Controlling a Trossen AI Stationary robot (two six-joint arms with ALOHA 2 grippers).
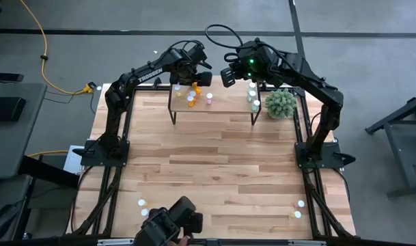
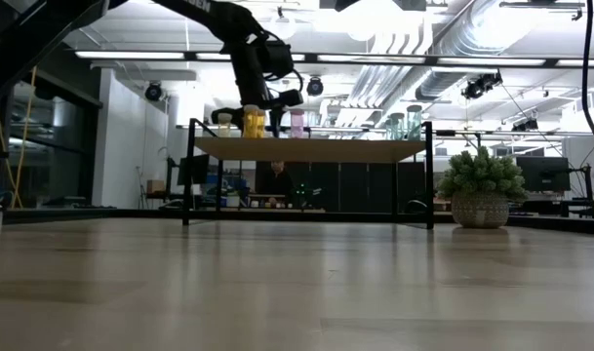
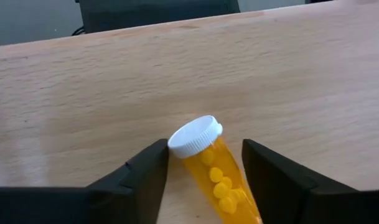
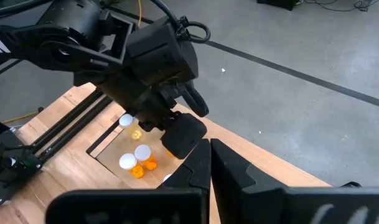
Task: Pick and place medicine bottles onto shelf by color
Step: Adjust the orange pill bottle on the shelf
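Wood counter (image 1: 221,164), shelf (image 1: 225,104) at the far edge. My left tool (image 3: 205,168) is over the shelf's left end, fingers apart, straddling an orange bottle (image 3: 213,171) without touching. Pink bottle (image 1: 209,98) close by, teal ones (image 1: 253,98) at the right end. Right tool (image 4: 209,155) is closed, hovering above the shelf.

Translucent glossy orange bottle (image 3: 223,186), ribbed white cap, matt wood shelf (image 3: 114,93).
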